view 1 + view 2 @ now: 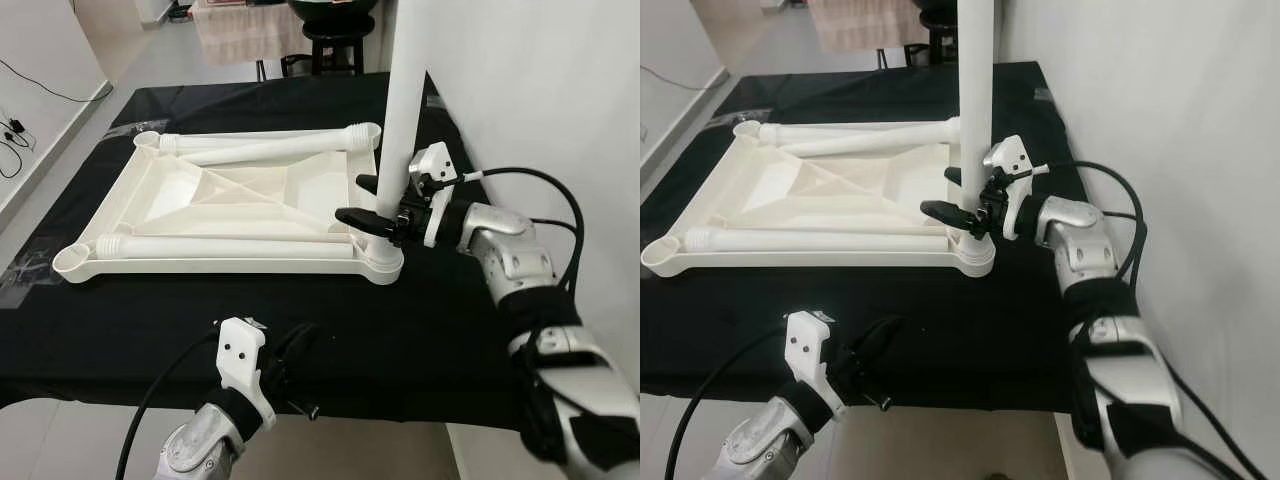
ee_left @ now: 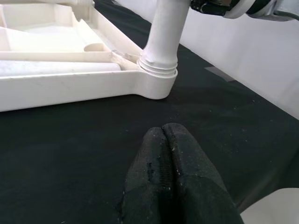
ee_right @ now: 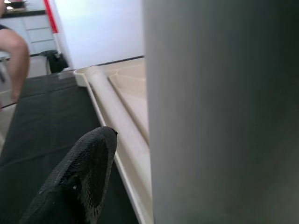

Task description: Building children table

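Left hand (image 1: 300, 345): low over the near edge of the black cloth, well short of the table; its two black fingers (image 2: 173, 172) are pressed together, with nothing between them.
Work surface: a tabletop covered by a black cloth (image 1: 420, 330); a pale wall runs along its right side.
Children's table top (image 1: 240, 195): white plastic, lying upside down on the cloth, ribbed underside facing up, a round socket at each corner.
Loose legs: three white tubes lie inside the upturned top, one along its near rail (image 1: 225, 247), two along its far rail (image 1: 275, 148).
Upright leg (image 1: 403, 110): a white tube standing vertical in the near right corner socket (image 1: 382, 262), its foot seated in the collar.
Right hand (image 1: 368, 198): at the upright leg, just above the socket; one finger on each side of the tube, open around it.
Right arm (image 1: 510, 262): silver, reaching in from the right with a black cable looped above it.
Background: a dark stool (image 1: 335, 40) beyond the far edge.
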`<state>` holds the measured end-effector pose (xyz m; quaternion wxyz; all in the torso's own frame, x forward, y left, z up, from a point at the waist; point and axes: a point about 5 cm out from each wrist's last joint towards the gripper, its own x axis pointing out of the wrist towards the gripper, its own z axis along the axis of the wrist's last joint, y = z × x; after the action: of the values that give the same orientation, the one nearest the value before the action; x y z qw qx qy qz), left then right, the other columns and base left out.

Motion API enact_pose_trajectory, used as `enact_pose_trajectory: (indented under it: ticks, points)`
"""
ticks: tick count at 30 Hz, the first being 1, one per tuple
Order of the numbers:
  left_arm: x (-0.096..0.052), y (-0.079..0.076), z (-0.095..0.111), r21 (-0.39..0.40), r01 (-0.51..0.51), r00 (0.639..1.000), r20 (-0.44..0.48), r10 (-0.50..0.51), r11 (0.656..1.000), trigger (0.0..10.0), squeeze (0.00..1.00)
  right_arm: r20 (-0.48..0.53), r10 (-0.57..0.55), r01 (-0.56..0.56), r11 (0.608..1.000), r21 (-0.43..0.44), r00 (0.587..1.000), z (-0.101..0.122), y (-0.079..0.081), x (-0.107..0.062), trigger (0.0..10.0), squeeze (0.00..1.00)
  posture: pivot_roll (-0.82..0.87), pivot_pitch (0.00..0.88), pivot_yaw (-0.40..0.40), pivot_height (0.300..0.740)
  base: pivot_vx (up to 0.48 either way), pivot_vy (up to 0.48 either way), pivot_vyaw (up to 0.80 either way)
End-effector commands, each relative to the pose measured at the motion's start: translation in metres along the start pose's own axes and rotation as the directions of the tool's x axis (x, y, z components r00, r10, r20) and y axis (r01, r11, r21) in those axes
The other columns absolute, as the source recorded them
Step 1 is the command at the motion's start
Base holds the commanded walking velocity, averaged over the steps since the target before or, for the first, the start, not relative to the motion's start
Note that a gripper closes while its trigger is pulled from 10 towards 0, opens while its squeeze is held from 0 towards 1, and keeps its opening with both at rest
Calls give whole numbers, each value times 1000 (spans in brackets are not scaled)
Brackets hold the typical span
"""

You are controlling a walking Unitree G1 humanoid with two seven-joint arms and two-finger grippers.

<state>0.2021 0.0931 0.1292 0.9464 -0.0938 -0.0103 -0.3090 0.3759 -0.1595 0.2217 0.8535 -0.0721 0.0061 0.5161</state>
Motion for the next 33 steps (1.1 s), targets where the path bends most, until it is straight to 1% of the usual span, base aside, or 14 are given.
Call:
enact_pose_trajectory:
  ticks: [1, 2, 3, 11, 16, 17, 19, 20, 21, 22, 28, 29, 32, 33]
  points:
    - [-1, 0, -2, -2, -3, 1000, -16, 3, 1000, 10000, 0, -25, 55, -55, 998, 4, 998, -3, 4, 7, 4000, 0, 36, 160, 16, 740, 0, 0, 0]
    - [-1, 0, -2, -3, 2, 1000, -17, -2, 1000, 10000, 0, -25, 60, -60, 998, 8, 998, -2, 3, 7, 4000, 0, 36, 160, 16, 740, 0, 0, 0]
    - [0, 0, -2, -4, 5, 1000, -17, -5, 1000, 10000, 0, -23, 64, -63, 998, 15, 998, -1, 2, 7, 0, 0, 36, 160, 16, 740, 0, 0, 0]
    - [2, 1, -1, 1, 19, 1000, -21, -19, 1000, 10000, 0, -10, 58, -58, 998, 36, 998, -2, -3, 6, 0, 0, 38, 164, 15, 740, 0, 0, 0]
    - [2, 2, -2, 1, 19, 1000, -18, -19, 1000, 10000, 0, -111, -102, 101, 995, -18, 988, -17, -7, 8, 0, 0, 36, 162, -6, 740, 0, 0, 0]
    - [2, 2, -2, 4, 17, 1000, -16, -17, 1000, 10000, 0, -205, -314, 315, 949, -32, 927, -36, -8, 10, 0, 0, 37, 159, -26, 740, 0, 0, 0]
    - [2, 2, -2, 6, 16, 1000, -15, -16, 1000, 10000, 0, -237, -389, 392, 919, -36, 891, -43, -8, 9, 0, 0, 37, 159, -26, 740, 0, 0, 0]
    - [3, 4, 0, 10, 10, 1000, -11, -9, 1000, 10000, 0, -278, -697, 727, 687, 3, 661, -72, 15, 2, 0, 0, 33, 168, -25, 740, 0, 0, 0]
    - [3, 4, 0, 10, 10, 1000, -11, -9, 1000, 10000, 0, -278, -697, 727, 687, 3, 661, -72, 15, 2, 0, 0, 33, 168, -25, 740, 0, 0, 0]
    - [3, 5, 0, 10, 8, 1000, -10, -8, 1000, 10000, 0, -294, -766, 803, 596, 8, 571, -79, 22, -6, 0, 0, 33, 168, -25, 740, 0, 0, 0]
    - [7, 13, -1, 19, 6, 1000, -17, -6, 1000, 10000, 0, -197, -675, 689, 724, 5, 711, -80, 72, 37, 0, 0, 8, 134, 21, 740, 0, 0, 0]
    - [9, 15, -1, 19, 6, 1000, -19, -6, 1000, 10000, 0, -205, -684, 700, 715, 6, 700, -80, 66, 42, 10000, 0, 10, 128, 16, 740, 0, 0, 0]
    - [10, 15, -1, 19, 3, 1000, -19, -3, 1000, 10000, 0, -210, -706, 723, 691, 7, 677, -78, 61, 42, 10000, 0, 13, 127, 14, 740, 0, 0, 0]
    - [10, 18, 0, 24, -17, 1000, -11, 17, 1000, 10000, 0, -168, -645, 660, 749, 52, 746, -68, 62, 48, 10000, 1000, 10, 128, 20, 740, 0, 0, 0]
